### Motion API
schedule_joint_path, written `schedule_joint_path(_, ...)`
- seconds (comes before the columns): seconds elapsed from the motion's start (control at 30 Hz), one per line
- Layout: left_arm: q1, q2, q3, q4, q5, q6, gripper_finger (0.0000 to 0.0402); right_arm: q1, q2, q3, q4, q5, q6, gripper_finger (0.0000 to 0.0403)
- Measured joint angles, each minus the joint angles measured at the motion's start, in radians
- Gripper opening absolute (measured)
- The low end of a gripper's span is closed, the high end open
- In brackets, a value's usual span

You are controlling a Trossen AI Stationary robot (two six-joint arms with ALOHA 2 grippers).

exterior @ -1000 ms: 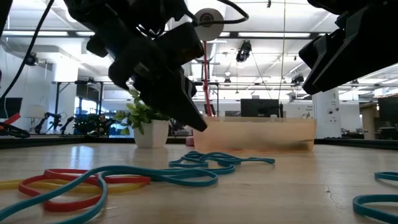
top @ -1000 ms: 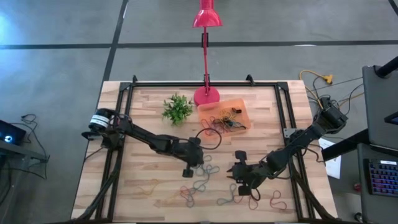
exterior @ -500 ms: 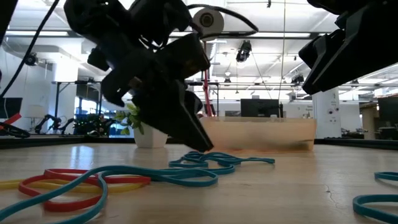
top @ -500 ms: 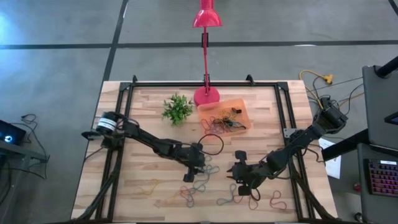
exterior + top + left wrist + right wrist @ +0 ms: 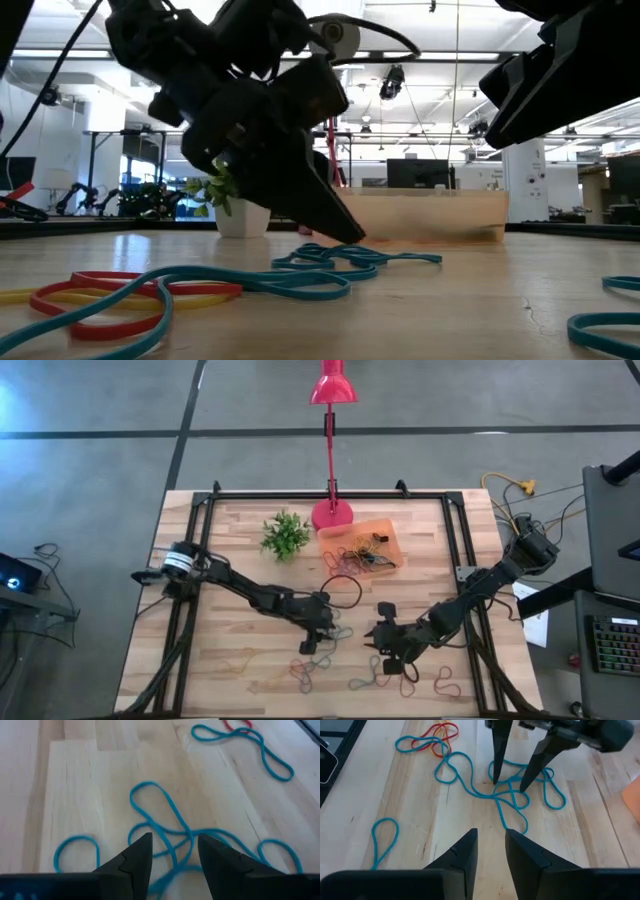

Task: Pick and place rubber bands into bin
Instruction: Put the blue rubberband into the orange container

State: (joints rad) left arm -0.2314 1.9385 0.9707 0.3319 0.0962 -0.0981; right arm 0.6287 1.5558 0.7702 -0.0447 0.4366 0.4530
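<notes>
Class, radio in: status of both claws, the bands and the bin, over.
Left claw open, tips down astride teal bands. Right claw empty, hanging back. Bin holds some bands. Nothing in the way.

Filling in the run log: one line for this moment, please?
left gripper: open, straddling blue rubber bands | right gripper: open, empty, waiting | bin: holds bands

Rubber bands (image 5: 325, 650) are scattered flat across the near half of the worktop: a tangle of teal loops (image 5: 512, 790) at the centre, and red and yellow ones (image 5: 110, 295) overlapped with teal further off. More dark and orange bands (image 5: 362, 557) are piled inside the bin (image 5: 385, 530), a shallow translucent orange tray set upright towards the far edge.
</notes>
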Motion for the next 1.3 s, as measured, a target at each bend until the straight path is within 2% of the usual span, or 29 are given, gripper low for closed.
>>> schedule_joint_path(0.37,0.000,0.018,-0.003,0.000,0.002,-0.001,0.0128,0.000,0.000,0.000,0.000,0.000,0.000,0.0084)
schedule_joint_path(0.8,0.002,0.018,-0.003,0.000,0.003,0.000,0.0005,0.000,0.000,0.000,0.001,0.000,0.000,0.0078)
schedule_joint_path(1.3,0.002,-0.002,0.013,0.003,0.002,0.005,0.0003,0.000,0.000,0.000,0.000,0.000,0.000,0.0068)
